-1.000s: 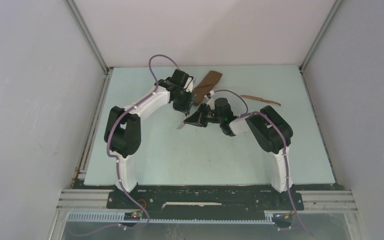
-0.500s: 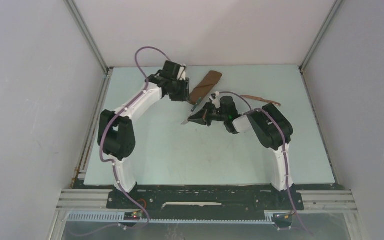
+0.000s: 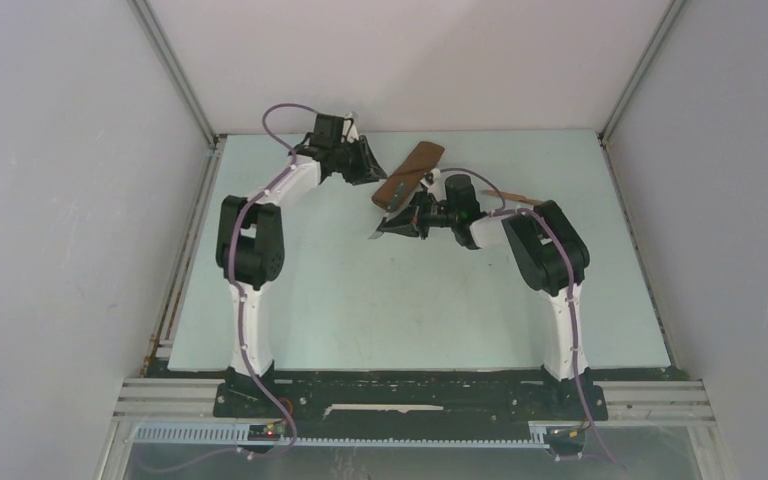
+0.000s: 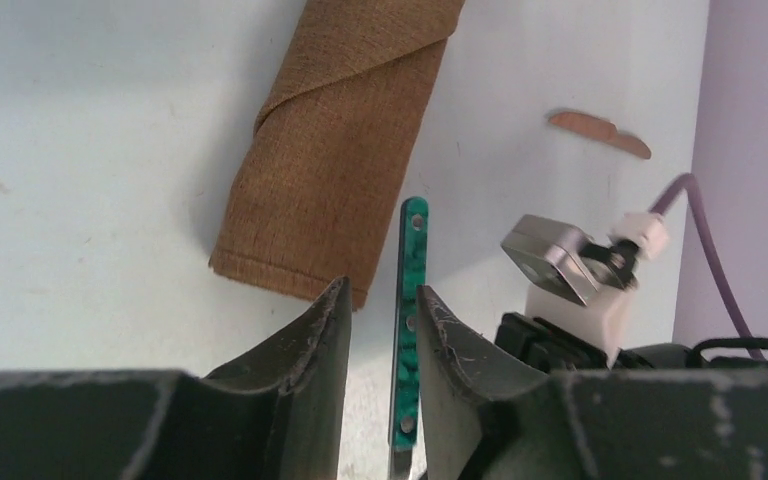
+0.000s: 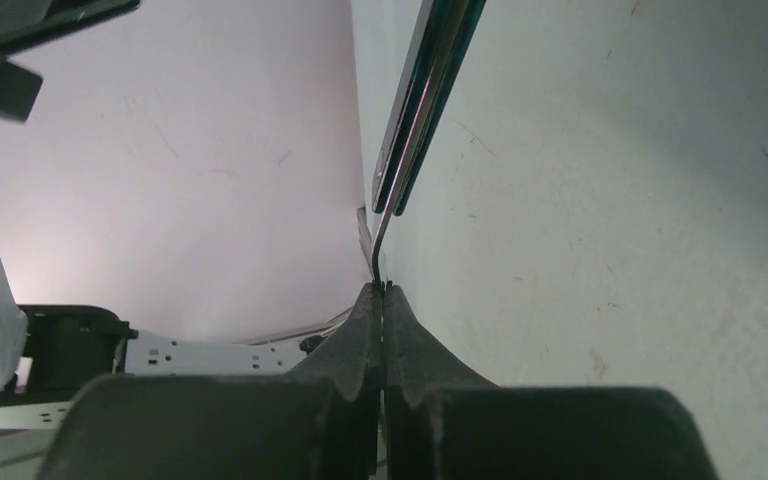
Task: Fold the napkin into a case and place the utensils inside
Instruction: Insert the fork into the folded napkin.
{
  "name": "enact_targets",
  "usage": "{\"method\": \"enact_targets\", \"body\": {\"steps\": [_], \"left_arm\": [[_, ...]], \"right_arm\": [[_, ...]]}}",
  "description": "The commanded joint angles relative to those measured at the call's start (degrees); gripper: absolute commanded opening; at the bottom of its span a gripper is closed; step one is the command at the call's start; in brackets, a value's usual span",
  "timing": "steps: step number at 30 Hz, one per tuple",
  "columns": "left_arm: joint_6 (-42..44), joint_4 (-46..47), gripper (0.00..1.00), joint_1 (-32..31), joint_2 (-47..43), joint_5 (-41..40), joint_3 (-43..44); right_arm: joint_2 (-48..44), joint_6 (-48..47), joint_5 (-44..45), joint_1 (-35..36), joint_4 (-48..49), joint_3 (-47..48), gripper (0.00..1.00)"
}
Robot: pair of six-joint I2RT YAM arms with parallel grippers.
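The napkin lies folded as a narrow brown case (image 3: 412, 170) (image 4: 340, 170) at the back of the table. My right gripper (image 3: 394, 227) (image 5: 384, 290) is shut on the thin metal neck of the teal-handled utensil (image 3: 382, 215) (image 5: 430, 100). The utensil's handle (image 4: 410, 300) points at the case's near open end. My left gripper (image 3: 367, 168) (image 4: 380, 290) hovers left of the case, open. The handle shows through its gap, farther off and not gripped. The reddish-brown knife (image 3: 522, 200) (image 4: 600, 132) lies flat to the right of the case.
The pale green table (image 3: 410, 310) is walled by white panels on three sides. The right arm's wrist and its purple cable (image 4: 675, 195) sit close to the utensil. The two grippers are close together near the case.
My left gripper has opened and moved toward the back of the table, away from the utensil handle. My right gripper has carried the utensil a little farther back, toward the case.
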Motion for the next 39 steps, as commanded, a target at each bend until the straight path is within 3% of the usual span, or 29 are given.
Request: {"method": "enact_targets", "body": {"steps": [1,13,39], "left_arm": [[-2.31,2.58,0.35,-0.12,4.04,3.92,5.4],[-2.97,2.16,0.32,0.06,12.22,3.6,9.29],[-1.67,-0.81,0.28,0.06,14.19,2.99,5.48]], "right_arm": [[1.65,-8.8,-3.48,-1.74,-4.63,2.87,0.0],[8.09,-15.85,-8.66,-4.58,-15.29,14.61,0.0],[15.44,-11.45,-6.23,-7.98,-15.11,23.51,0.0]]}}
